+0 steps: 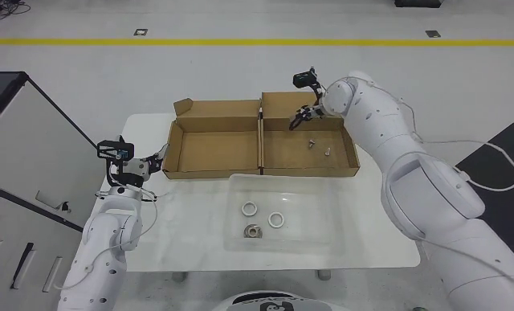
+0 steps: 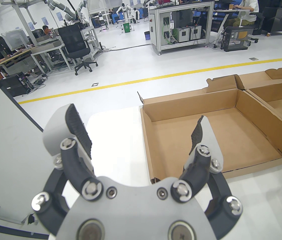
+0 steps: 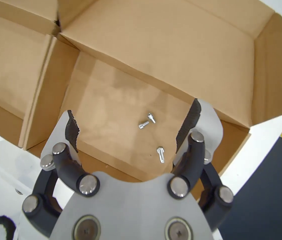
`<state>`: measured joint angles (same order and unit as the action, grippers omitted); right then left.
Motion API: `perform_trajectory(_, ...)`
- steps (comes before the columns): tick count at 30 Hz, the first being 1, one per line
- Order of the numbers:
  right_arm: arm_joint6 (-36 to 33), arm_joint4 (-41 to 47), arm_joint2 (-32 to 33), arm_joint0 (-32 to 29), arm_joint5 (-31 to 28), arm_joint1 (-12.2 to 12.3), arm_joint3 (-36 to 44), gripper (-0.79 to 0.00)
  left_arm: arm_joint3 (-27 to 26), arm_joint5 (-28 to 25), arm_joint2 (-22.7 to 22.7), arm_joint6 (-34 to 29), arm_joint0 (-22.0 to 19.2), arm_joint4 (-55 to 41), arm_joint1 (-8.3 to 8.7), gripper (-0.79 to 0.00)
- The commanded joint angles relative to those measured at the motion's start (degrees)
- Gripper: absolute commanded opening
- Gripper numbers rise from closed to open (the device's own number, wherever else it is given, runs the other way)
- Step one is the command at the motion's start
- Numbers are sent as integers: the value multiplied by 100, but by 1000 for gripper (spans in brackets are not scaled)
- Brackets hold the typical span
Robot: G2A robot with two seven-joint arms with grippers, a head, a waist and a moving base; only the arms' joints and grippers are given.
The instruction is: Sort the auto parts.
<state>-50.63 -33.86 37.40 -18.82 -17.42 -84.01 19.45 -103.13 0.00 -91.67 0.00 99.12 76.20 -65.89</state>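
Cardboard walls ring the right box (image 1: 309, 171), at one o'clock on the table (image 1: 185, 231). The right gripper (image 3: 133, 111) hangs over its open floor, jaws wide, holding nothing. Three small silver bolts (image 3: 151, 118) lie loose there. The left box (image 1: 213, 173), at eleven, touches it. The left gripper (image 2: 136, 114), also wide, sits at nine, just outside that box's wall. Two white rings (image 1: 250, 207) and a metal part (image 1: 254, 230) lie in the clear tray (image 1: 305, 194) at six.

No legible text, number, brand or sign anywhere. Small blue rectangular placards (image 2: 59, 16) on the far wall of the room, seen from the left wrist: too small to read.
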Motion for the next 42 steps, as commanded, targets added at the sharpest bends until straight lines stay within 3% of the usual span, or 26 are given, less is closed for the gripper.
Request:
perform_trajectory(1, -39, 58, 99, -25, -133, 89, 230, 0, 0, 0, 0, 0, 0, 0, 0, 0)
perform_trajectory(5, -218, 145, 413, -172, -325, 373, 990, 0, 0, 0, 0, 0, 0, 0, 0, 0)
perform_trajectory(9, -668, 215, 981, -601, -341, 797, 2304, 0, 0, 0, 0, 0, 0, 0, 0, 0)
perform_trajectory(16, -2124, 474, 2932, -2460, -29, 1675, 5708, 0, 0, 0, 0, 0, 0, 0, 0, 0)
perform_trajectory(20, -2816, 1104, 4018, -3434, -108, 1959, 6889, 0, 0, 0, 0, 0, 0, 0, 0, 0)
perform_trajectory(24, -3299, 1887, 4815, -3972, -324, 2135, 7222, 0, 0, 0, 0, 0, 0, 0, 0, 0)
perform_trajectory(29, -3388, 2838, 5301, -4449, -236, 2371, 7344, 0, 0, 0, 0, 0, 0, 0, 0, 0)
perform_trajectory(39, -3309, 4814, 5563, -5067, -317, 2943, 7525, 0, 0, 0, 0, 0, 0, 0, 0, 0)
perform_trajectory(42, -3281, 4871, 5556, -5100, -346, 2984, 7534, 0, 0, 0, 0, 0, 0, 0, 0, 0)
